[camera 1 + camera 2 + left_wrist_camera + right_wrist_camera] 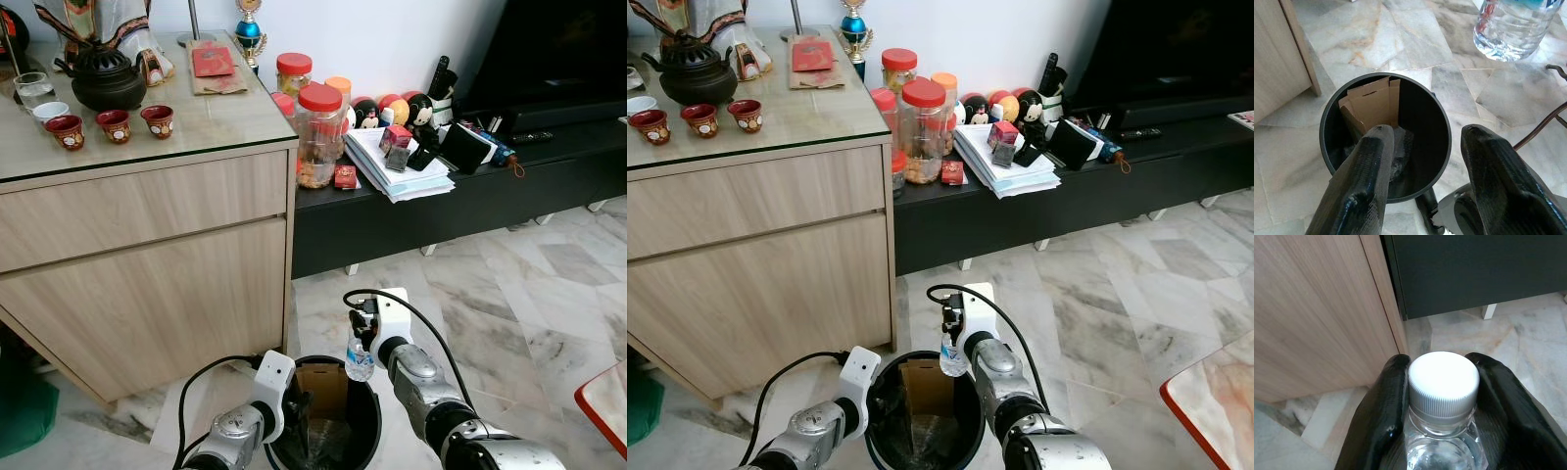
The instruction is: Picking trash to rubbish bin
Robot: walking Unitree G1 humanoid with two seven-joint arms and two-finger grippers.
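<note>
A black round rubbish bin [369,423] stands on the marble floor just before me, with brown cardboard [325,390] and dark scraps inside. My right gripper [359,338] is shut on a clear plastic water bottle [359,358] with a white cap [1443,378], held upright over the bin's right rim. Its fingers [1382,416] clamp the bottle's neck. My left gripper [1425,142] is open above the bin [1334,103], nothing between its fingers, and the bottle's base [1511,27] hangs beyond it.
A wooden cabinet [147,255] with a glass top carrying a teapot and cups stands close on the left. A low black TV bench [460,201] with jars, papers and toys runs behind. Marble floor [529,294] lies open to the right; a red-edged tabletop [607,401] intrudes at the far right.
</note>
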